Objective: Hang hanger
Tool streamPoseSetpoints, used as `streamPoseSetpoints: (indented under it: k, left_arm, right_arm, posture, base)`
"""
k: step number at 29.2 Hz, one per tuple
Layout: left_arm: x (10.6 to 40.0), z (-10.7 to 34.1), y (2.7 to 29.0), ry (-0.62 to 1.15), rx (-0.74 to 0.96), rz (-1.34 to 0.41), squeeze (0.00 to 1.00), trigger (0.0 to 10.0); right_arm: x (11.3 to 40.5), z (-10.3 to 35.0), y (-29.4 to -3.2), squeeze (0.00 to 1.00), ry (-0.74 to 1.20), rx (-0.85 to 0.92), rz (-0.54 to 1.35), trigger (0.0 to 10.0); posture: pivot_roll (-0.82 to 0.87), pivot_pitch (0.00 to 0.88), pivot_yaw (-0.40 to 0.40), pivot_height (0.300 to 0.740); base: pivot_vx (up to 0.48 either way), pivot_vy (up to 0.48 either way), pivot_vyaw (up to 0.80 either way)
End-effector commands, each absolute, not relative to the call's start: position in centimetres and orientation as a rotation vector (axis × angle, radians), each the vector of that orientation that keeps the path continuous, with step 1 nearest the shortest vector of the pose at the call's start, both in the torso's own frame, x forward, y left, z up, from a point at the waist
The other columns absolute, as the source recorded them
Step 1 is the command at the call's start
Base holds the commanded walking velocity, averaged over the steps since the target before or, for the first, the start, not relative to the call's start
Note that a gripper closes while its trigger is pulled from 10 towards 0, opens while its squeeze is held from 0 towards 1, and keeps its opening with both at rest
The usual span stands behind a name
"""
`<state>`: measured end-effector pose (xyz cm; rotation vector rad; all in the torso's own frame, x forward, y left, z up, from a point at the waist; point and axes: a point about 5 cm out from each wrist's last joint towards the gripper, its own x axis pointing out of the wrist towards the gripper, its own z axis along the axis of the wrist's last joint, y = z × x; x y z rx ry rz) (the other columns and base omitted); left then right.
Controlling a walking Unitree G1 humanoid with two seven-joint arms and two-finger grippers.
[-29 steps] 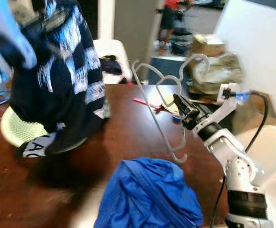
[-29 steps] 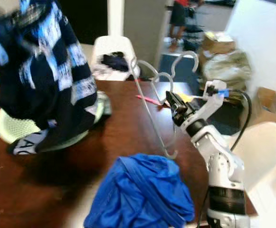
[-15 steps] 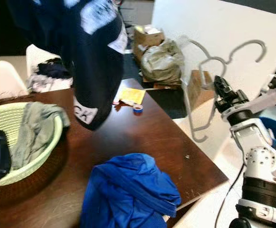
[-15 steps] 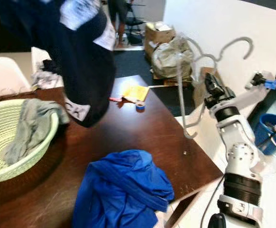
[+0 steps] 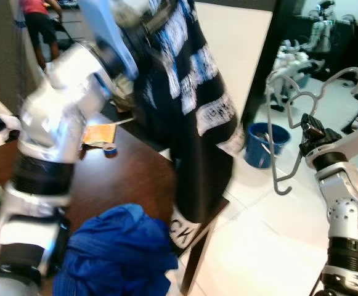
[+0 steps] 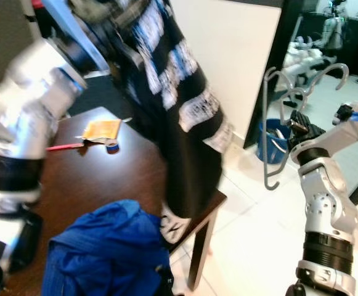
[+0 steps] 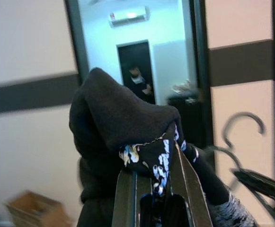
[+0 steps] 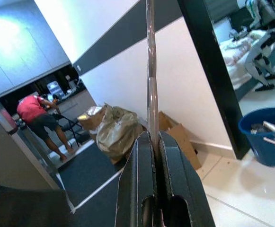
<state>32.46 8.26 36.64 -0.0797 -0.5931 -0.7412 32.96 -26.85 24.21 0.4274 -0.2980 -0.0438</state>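
Pinching the stiff, light grey wire hanger at right, your right end effector risks swing, while the left end effector clamps the soft dark striped sweater.

Robotics lab or test room with a home-style laundry corner. Evidence: white humanoid robots parked at upper right; white tiled floor; dark wooden table with blue garment; cardboard boxes; blue bucket by the wall.
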Motion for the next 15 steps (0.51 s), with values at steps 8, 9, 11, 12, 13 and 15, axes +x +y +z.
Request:
streamPoseSetpoints:
  k: [8,9,11,12,13,15]
  left_arm:
    - [31.2,32.8,6.9,-0.537,-0.197,-0.698,0.00,10.0]
    - [31.0,32.3,6.8,-0.525,-0.214,-0.696,0.00,10.0]
    - [30.8,32.1,6.7,-0.519,-0.224,-0.695,0.00,10.0]
    - [30.8,32.1,6.6,-0.520,-0.230,-0.695,0.00,10.0]
    - [30.8,32.1,6.6,-0.520,-0.230,-0.695,0.00,10.0]
    - [30.6,32.1,6.4,-0.524,-0.239,-0.692,0.00,10.0]
  right_arm:
    - [33.2,24.5,-26.5,0.00,-0.305,0.375,-0.037,10.0]
    - [33.2,24.5,-26.4,0.00,-0.305,0.372,-0.034,10.0]
    - [33.3,24.5,-26.3,0.00,-0.304,0.369,-0.031,10.0]
    - [33.3,24.5,-26.2,0.00,-0.303,0.365,-0.028,10.0]
    - [33.3,24.5,-26.2,0.00,-0.303,0.365,-0.028,10.0]
    - [33.4,24.6,-26.0,0.00,-0.307,0.355,-0.023,10.0]
  posture:
    - [0.05,0.000,-0.045,0.740]
    - [0.05,0.000,-0.045,0.740]
    - [0.05,0.000,-0.047,0.740]
    - [0.05,0.000,-0.049,0.740]
    - [0.05,0.000,-0.049,0.740]
    - [0.05,0.000,-0.049,0.740]
  base:
    - [0.000,-0.442,-0.60]
    - [0.000,-0.480,-0.80]
    - [0.000,-0.480,-0.80]
    - [0.000,-0.480,-0.80]
    - [0.000,-0.480,-0.80]
    - [0.000,-0.480,-0.80]
